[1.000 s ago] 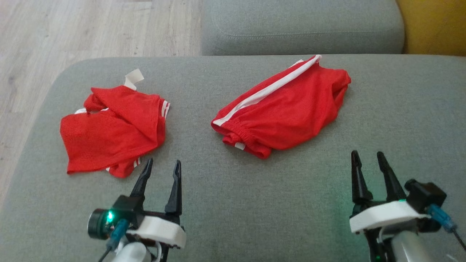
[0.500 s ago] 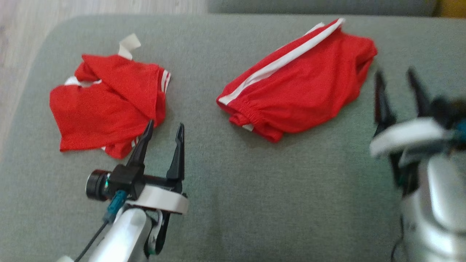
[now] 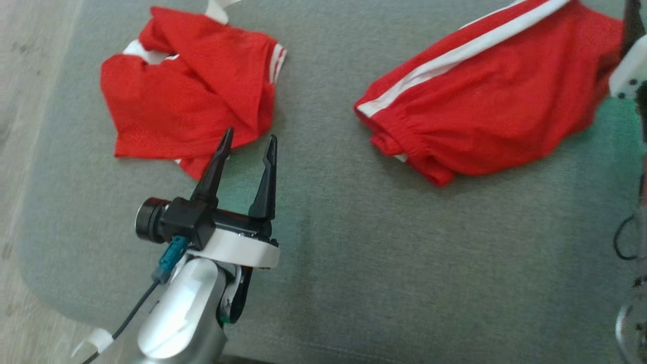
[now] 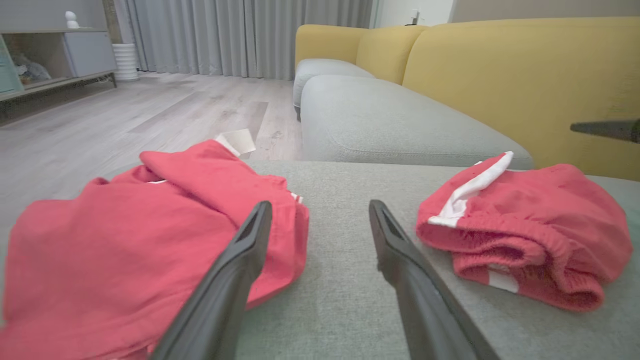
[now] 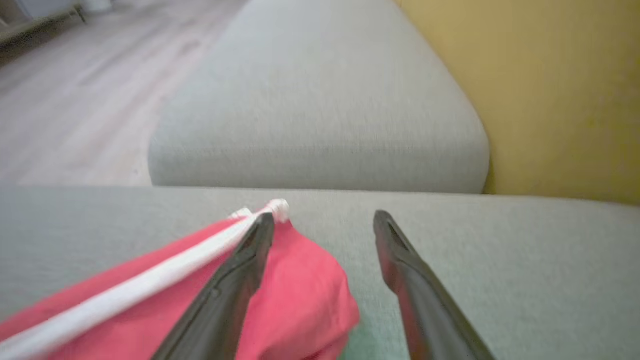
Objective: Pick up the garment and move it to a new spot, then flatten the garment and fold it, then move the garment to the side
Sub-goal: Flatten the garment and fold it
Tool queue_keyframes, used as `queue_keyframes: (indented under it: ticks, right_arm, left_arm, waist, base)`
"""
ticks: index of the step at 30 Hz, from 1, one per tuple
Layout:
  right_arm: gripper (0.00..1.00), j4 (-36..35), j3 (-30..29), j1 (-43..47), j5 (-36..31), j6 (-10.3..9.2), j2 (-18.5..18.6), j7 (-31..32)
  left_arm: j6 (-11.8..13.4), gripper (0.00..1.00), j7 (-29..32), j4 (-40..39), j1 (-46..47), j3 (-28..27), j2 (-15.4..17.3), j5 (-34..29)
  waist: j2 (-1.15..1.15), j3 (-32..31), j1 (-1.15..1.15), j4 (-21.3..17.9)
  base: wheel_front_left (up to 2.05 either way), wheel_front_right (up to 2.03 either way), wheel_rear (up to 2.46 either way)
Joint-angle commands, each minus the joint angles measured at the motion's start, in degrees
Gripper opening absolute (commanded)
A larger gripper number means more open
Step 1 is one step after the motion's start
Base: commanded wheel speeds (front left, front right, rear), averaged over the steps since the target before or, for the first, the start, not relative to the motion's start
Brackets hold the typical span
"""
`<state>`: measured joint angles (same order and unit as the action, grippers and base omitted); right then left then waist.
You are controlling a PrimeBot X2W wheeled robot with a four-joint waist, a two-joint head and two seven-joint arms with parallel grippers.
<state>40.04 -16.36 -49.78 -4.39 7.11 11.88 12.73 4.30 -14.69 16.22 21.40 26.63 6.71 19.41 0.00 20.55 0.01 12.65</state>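
Note:
Two red garments lie on the grey cushion (image 3: 354, 253). A crumpled red shirt (image 3: 187, 101) with white trim lies at the left, also in the left wrist view (image 4: 125, 240). Red shorts (image 3: 495, 111) with a white side stripe lie at the right, bunched at the waistband (image 4: 525, 235). My left gripper (image 3: 250, 135) is open at the shirt's near hem, its fingers (image 4: 240, 265) empty with cushion between them. My right gripper (image 5: 325, 216) is open at the far right end of the shorts (image 5: 300, 295), its left finger over the red cloth.
A second grey cushion (image 4: 380, 120) lies beyond this one, with a yellow backrest (image 4: 525, 75) to the right. Wooden floor (image 3: 30, 50) runs past the cushion's left edge. The near half of the cushion is bare fabric.
The head camera has tipped down and shifted. My right gripper has moved forward to the far right end of the shorts. My left gripper has come up to the shirt's near hem. Both stay open.

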Motion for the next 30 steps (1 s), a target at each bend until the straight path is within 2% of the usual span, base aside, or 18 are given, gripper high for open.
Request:
queue_keyframes:
  ticks: [1, 8, 15, 16, 17, 18, 30]
  right_arm:
    - [1.0, 0.1, 0.0, -2.2, -1.5, 0.37, 0.7, 0.5]
    - [1.0, 10.1, -2.7, -4.3, -8.1, 0.37, 1.9, 3.2]
    - [1.0, 16.6, -4.0, -4.9, -11.1, 0.37, 1.2, 6.1]
    - [0.72, 17.2, -4.1, -5.1, -11.2, 0.37, 1.2, 6.4]
    - [0.07, 17.9, -4.2, -5.3, -11.2, 0.37, 1.1, 6.7]
    - [0.0, 18.5, -4.1, -5.5, -11.2, 0.37, 1.0, 7.0]
    - [0.0, 20.7, -3.8, -4.0, -5.3, 0.37, 3.0, -0.7]
  left_arm:
    - [-0.3, 1.0, -0.3, -1.5, 2.0, -2.6, 0.3, -0.6]
    - [-1.6, 1.0, -0.3, -1.2, 2.0, -4.0, -1.1, -1.7]
    - [-2.5, 1.0, -0.3, -0.8, 1.9, -5.6, -2.0, -2.8]
    - [-2.6, 1.0, -0.3, -0.8, 2.0, -5.8, -2.0, -2.9]
    - [-2.7, 1.0, -0.3, -0.7, 2.1, -6.0, -2.1, -3.1]
    - [-2.8, 1.0, -0.3, -0.6, 2.1, -6.3, -2.2, -3.2]
    - [-3.7, 1.0, -0.3, 0.4, 0.3, -8.5, -2.7, -4.7]
  waist:
    - [0.0, 1.5, -0.01, 1.7]
    - [0.0, 2.9, -0.01, 3.3]
    - [0.0, 3.0, -0.01, 2.9]
    - [0.0, 3.0, -0.01, 2.8]
    - [0.0, 3.0, -0.01, 2.6]
    - [0.0, 3.0, -0.01, 2.4]
    - [0.0, -2.7, -0.01, -1.7]
  base:
    - [0.0, 0.0, 0.0]
    - [0.0, 0.0, 0.0]
    - [0.0, 0.0, 0.0]
    - [0.0, 0.0, 0.0]
    - [0.0, 0.0, 0.0]
    - [0.0, 0.0, 0.0]
    - [0.0, 0.0, 0.0]
